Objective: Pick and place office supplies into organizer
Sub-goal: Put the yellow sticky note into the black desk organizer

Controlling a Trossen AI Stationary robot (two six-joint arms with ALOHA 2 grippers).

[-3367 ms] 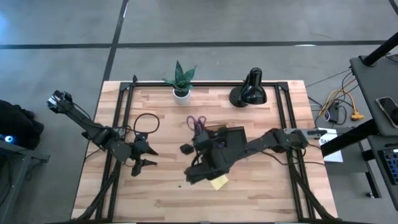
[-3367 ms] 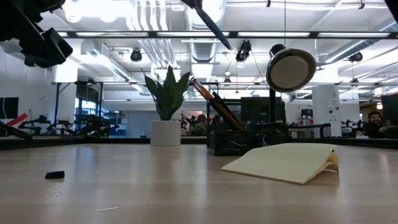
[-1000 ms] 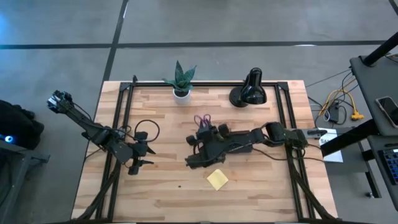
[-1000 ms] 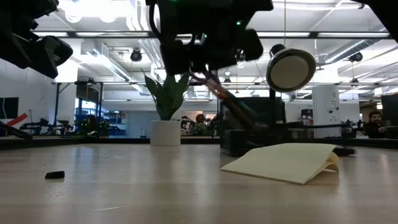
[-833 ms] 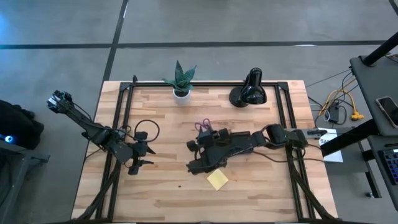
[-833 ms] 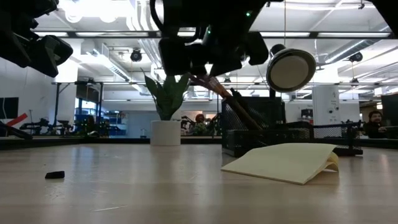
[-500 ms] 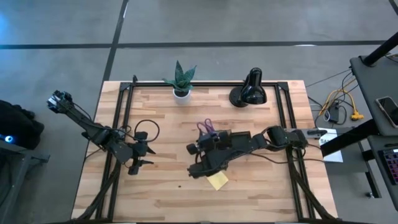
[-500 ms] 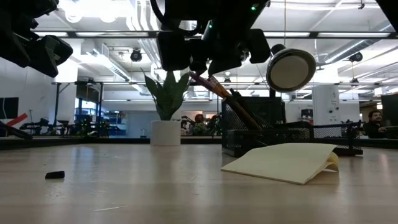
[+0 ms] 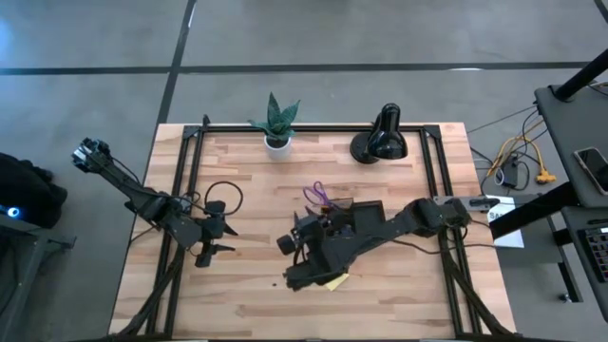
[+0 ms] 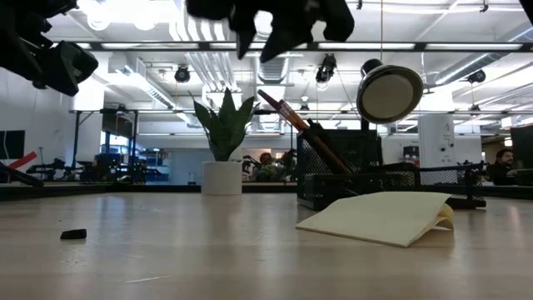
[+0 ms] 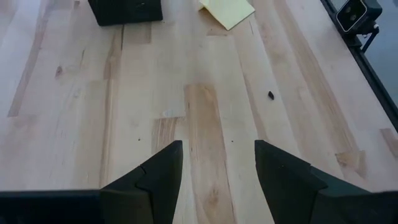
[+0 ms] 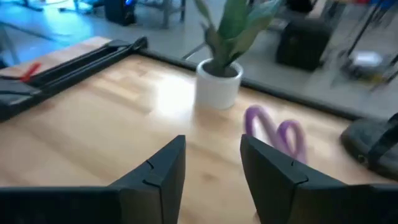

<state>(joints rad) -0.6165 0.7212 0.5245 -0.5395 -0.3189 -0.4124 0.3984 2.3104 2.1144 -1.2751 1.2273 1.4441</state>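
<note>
The organizer [image 9: 359,215] stands mid-counter [image 9: 247,294], below the lamp [image 9: 382,139], with purple scissors [image 9: 318,196] upright in the end toward the plant [image 9: 275,122]. The yellow pad [image 9: 333,279] lies on the near side of the organizer (partly under the arm). The right end effector [image 12: 210,163] hangs empty above it, fingers apart. The left end effector [image 11: 217,168], fingers apart too, waits well apart from the organizer, empty. A clip [image 10: 73,234] lies loose.

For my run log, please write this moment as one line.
left gripper: open, waiting | right gripper: open, empty, above table | sticky pad: on table | organizer: holds pencils
</note>
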